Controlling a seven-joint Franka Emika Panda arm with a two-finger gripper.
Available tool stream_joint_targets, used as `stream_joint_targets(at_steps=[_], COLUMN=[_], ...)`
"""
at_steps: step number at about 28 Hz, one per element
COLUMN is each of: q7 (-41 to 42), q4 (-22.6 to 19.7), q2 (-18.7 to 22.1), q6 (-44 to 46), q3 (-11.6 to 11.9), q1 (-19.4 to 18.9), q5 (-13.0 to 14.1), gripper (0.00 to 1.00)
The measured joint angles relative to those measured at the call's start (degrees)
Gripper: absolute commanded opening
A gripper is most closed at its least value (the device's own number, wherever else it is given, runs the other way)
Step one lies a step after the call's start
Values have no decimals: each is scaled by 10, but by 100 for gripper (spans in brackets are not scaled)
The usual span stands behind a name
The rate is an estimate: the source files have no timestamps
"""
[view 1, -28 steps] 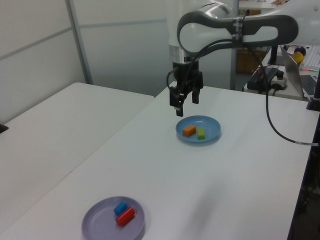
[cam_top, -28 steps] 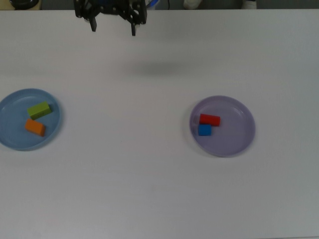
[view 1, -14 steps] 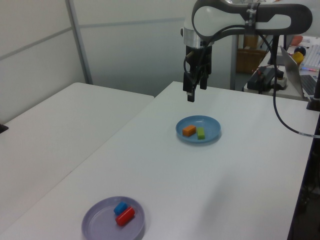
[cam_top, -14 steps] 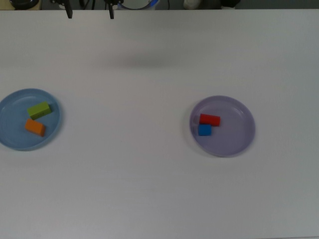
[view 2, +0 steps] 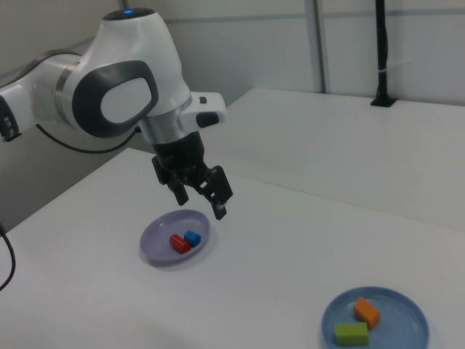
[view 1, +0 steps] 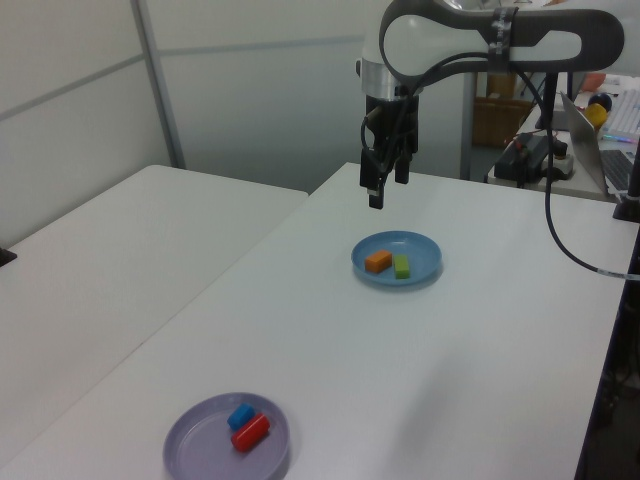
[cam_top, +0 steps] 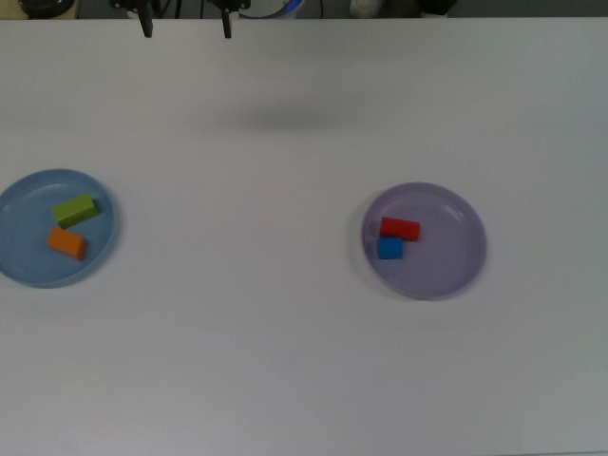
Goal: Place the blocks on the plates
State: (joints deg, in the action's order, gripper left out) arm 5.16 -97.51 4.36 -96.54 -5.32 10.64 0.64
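The green block (cam_top: 74,209) and the orange block (cam_top: 67,243) lie side by side on the light blue plate (cam_top: 28,266) at the top view's left. On the lavender plate (cam_top: 451,271), right of centre, the red block (cam_top: 400,228) touches the blue cube (cam_top: 390,249). My gripper (cam_top: 186,28) hangs open and empty high above the table's far edge, apart from both plates. In the left view the gripper (view 1: 386,190) is above and nearer the camera than the blue plate (view 1: 425,250). In the right view the gripper (view 2: 201,203) hovers in front of the lavender plate (view 2: 156,249).
A second white table (view 1: 90,250) adjoins on the left view's left. A laptop and cables (view 1: 590,150) sit beyond the table on the left view's right. A black pole (view 2: 381,51) stands at the far table edge in the right view.
Since one second ago the gripper has risen and moved toward the top view's upper left, away from the table middle. In the last half second it drifted slightly right. The blocks stayed put.
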Motion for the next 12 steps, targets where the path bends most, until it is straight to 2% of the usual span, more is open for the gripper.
stream_joint_targets(at_steps=[12], q7=[-1], q4=[-2], q2=[-5], q6=[0], q3=[3], q1=[-25], q5=[0], gripper=[100])
